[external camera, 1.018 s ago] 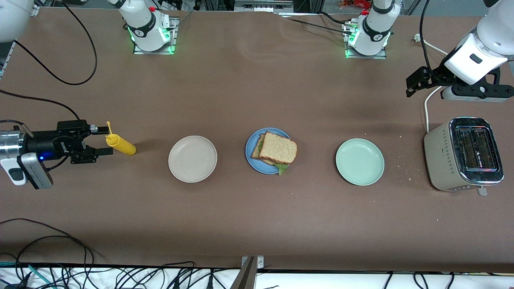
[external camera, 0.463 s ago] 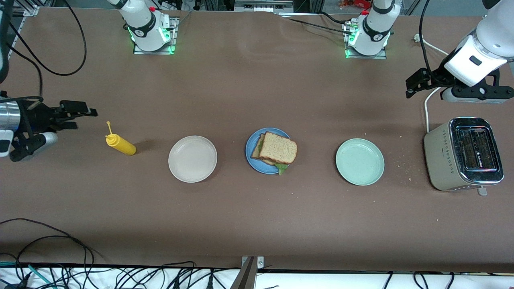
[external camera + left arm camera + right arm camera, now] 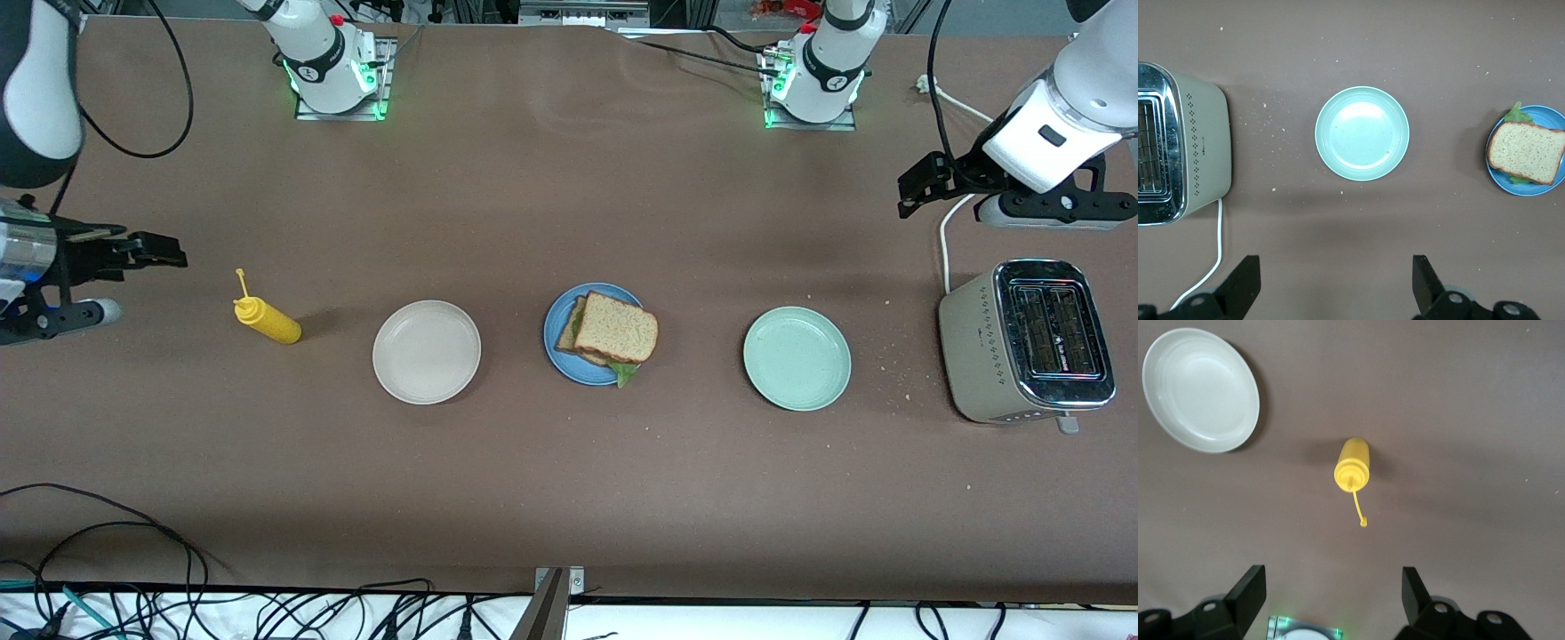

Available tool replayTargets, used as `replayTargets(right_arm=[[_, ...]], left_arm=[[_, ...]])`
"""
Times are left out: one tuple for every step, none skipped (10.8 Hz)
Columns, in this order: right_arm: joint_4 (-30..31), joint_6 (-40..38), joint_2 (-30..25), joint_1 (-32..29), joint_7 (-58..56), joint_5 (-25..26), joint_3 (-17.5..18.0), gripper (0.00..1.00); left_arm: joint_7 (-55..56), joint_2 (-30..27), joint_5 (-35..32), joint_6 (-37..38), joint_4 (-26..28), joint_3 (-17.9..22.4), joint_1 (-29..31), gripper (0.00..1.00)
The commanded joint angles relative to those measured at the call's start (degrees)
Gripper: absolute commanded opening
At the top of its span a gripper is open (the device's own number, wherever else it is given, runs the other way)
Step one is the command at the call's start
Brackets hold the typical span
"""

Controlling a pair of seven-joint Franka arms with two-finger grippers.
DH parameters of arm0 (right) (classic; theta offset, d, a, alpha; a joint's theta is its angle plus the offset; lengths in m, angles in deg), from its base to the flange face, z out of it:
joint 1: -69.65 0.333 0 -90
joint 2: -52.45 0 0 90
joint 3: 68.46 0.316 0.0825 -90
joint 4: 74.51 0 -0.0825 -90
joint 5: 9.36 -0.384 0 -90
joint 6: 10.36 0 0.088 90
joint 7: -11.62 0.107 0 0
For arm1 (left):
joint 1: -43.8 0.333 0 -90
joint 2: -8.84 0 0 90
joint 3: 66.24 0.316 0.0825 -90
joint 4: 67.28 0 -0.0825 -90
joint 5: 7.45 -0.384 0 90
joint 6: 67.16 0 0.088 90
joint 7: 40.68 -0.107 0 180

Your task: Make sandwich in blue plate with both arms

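Observation:
The sandwich [image 3: 613, 334], brown speckled toast with green lettuce sticking out, lies on the blue plate [image 3: 552, 345] in the middle of the table. It also shows in the left wrist view as the sandwich [image 3: 1526, 152] on the blue plate [image 3: 1546, 191]. My right gripper [image 3: 173, 253] hangs open and empty over the right arm's end of the table, apart from a yellow squeeze bottle [image 3: 267, 321]. In its wrist view the right gripper [image 3: 1333, 597] holds nothing. My left gripper [image 3: 909, 188] is open and empty above the table near the toaster; the left gripper [image 3: 1335, 283] shows bare tabletop between its fingers.
A beige plate [image 3: 427, 351] sits between the bottle and the blue plate. A pale green plate [image 3: 797, 357] lies toward the left arm's end, then a toaster [image 3: 1022, 342] with its white cord. Crumbs are scattered near the toaster. Cables hang along the table's front edge.
My right gripper has pulled away from the yellow bottle, drawing back toward the right arm's end of the table. The bottle stays standing. The left arm has hardly moved.

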Motion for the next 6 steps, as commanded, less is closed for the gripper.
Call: replayTargets(right_arm=[[25.2, 18.6, -15.4, -0.2, 6.8, 2.9, 3.0, 0.93], [27.7, 20.6, -16.7, -0.2, 10.1, 4.3, 3.5, 0.94], [27.7, 20.7, -17.0, -0.3, 13.7, 5.8, 4.6, 0.94], [27.9, 21.0, -18.4, -0.3, 15.9, 6.7, 5.3, 0.95], [27.1, 21.4, -19.3, -0.3, 15.9, 6.6, 5.2, 1.00], [24.1, 20.7, -19.4, -0.3, 16.1, 6.2, 4.9, 1.00]], left_arm=[[0.4, 0.0, -0.5, -0.3, -0.3, -0.3, 0.5, 1.00], [0.4, 0.0, -0.5, -0.3, -0.3, -0.3, 0.5, 1.00], [0.4, 0.0, -0.5, -0.3, -0.3, -0.3, 0.5, 1.00], [0.4, 0.0, -0.5, -0.3, -0.3, -0.3, 0.5, 1.00], [0.4, 0.1, -0.5, -0.3, -0.3, -0.3, 0.5, 1.00], [0.4, 0.0, -0.5, -0.3, -0.3, -0.3, 0.5, 1.00]])
